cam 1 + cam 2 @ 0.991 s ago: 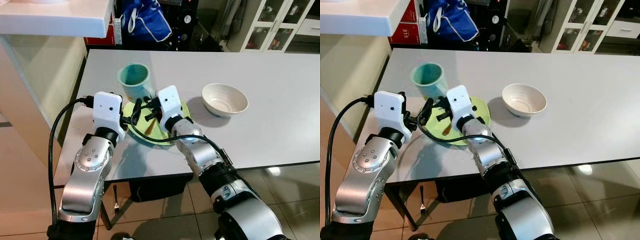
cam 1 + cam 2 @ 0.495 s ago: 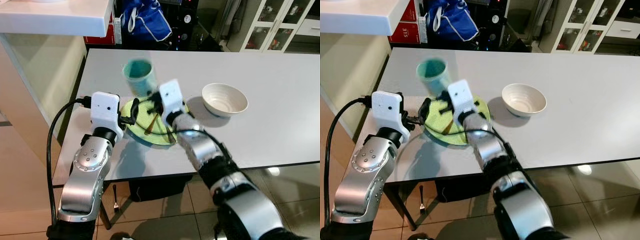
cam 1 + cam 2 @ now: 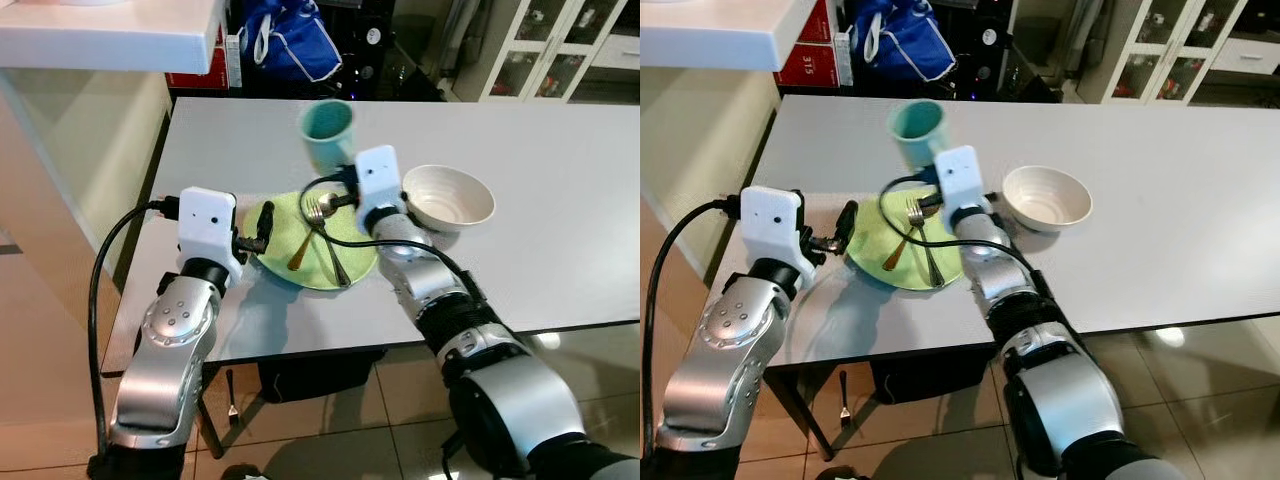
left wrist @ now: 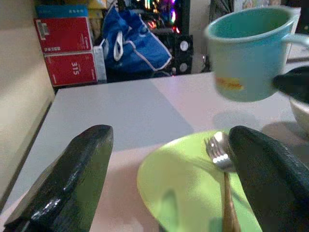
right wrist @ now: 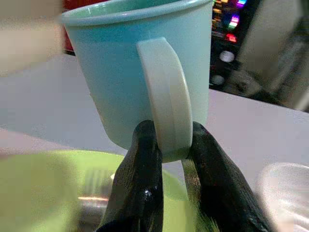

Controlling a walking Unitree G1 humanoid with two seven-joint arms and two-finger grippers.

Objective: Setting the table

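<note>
Setting: a white tabletop [image 3: 560, 250] seen from above by the robot's head camera, with a tiled floor below and a pale counter off to the robot's left.
Right hand [image 5: 170, 145]: clenched on the handle of a light teal mug [image 3: 327, 130], one black finger [image 5: 140, 179] on each side of the handle's lower end. The right arm reaches forward over the tabletop.
Mug: held upright in the air, clear of the surface, above the far edge of the green plate [image 3: 285, 232] and just to the left of the white bowl [image 3: 452, 196]. Its open top faces up and its handle points back toward the robot. A small yellow and orange mark shows on its side in the left wrist view.
Green plate: round and lime green, lying flat on the tabletop near the front edge, between the two arms.
Cutlery: a silver fork [image 3: 322, 228] lies on the plate with its prongs toward the far side, and a brownish spoon-like piece [image 3: 303, 250] lies beside it, the two crossing at an angle.
White bowl: empty, standing on the tabletop just to the right of the plate, close behind the right wrist.
Left hand [image 4: 174, 193]: released, its two black fingers spread wide, low over the tabletop at the left rim of the plate and holding nothing.
Background: a blue bag [image 3: 290, 40] and red boxes [image 4: 67, 50] stand beyond the far end of the tabletop, with white glass-fronted cabinets [image 3: 560, 45] to the right.
</note>
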